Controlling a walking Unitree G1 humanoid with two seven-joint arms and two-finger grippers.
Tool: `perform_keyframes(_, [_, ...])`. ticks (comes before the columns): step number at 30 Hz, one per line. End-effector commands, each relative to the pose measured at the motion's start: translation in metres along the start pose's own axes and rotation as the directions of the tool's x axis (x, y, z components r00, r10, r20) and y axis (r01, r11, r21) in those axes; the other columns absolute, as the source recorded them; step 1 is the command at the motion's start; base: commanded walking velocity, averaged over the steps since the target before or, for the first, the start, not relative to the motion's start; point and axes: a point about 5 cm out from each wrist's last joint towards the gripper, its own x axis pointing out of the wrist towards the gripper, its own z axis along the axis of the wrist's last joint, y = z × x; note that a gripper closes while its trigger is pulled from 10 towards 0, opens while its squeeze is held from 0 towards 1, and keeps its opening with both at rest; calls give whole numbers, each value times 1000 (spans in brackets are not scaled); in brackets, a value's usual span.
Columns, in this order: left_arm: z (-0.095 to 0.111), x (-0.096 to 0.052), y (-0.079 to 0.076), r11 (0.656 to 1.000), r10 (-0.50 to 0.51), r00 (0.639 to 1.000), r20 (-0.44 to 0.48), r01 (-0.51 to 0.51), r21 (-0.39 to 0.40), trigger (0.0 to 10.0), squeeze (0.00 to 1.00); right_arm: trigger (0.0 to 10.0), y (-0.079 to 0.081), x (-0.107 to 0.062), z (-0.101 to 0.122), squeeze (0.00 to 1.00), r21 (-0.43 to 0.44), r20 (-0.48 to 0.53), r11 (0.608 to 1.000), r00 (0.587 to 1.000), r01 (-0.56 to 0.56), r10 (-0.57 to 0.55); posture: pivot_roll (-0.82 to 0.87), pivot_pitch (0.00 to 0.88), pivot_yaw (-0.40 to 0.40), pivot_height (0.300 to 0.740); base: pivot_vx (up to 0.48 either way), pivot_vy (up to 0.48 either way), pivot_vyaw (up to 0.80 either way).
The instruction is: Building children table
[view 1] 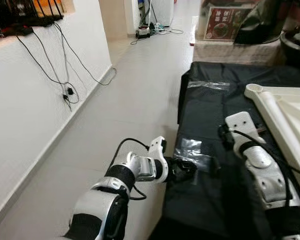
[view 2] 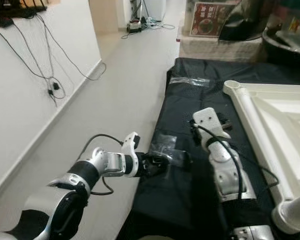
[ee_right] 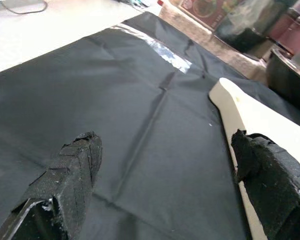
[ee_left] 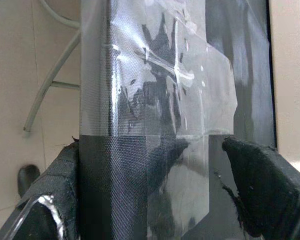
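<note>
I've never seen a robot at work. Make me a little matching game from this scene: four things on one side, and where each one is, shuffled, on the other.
Things:
1. left gripper
2. right gripper
3. white table part
4. cables

Places:
A. hanging down the white wall
B. lying on the black cloth on the robot's right
C. at the cloth-covered edge, by a patch of clear tape
D. open above the black cloth, near the white part

Pairs: 1-C, 2-D, 3-B, 4-A

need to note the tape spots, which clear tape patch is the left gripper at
The near tape patch on the black cloth's left edge; the left gripper is open around that edge. The far tape patch lies near the cloth's back corner.
</note>
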Motion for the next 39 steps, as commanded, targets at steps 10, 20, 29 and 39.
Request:
perform_keyframes(10, [-82, 61, -165, 817, -548, 787, -282, 576, 18, 10000, 0, 10000, -33, 2, 9, 0, -21, 20, 995, 995, 98, -98, -219, 0, 96, 740, 0, 0, 0])
perform_keyframes(20, [-50, 54, -125, 885, -451, 880, -149, 462, 51, 10000, 0, 10000, -22, 5, 12, 0, -4, 31, 998, 998, 63, -63, -147, 0, 38, 740, 0, 0, 0])
perform_keyframes(29, [57, -75, -12, 926, -53, 905, 422, -113, 359, 10000, 0, 10000, 10, 16, 60, 0, 59, 235, 996, 971, -65, 50, -66, 0, -36, 740, 0, 0, 0])
perform_keyframes(39, [47, -156, 14, 687, 228, 704, 672, -606, 401, 10000, 0, 10000, 32, 13, 68, 0, 69, 290, 986, 949, -150, 124, 3, 0, -90, 740, 0, 0, 0])
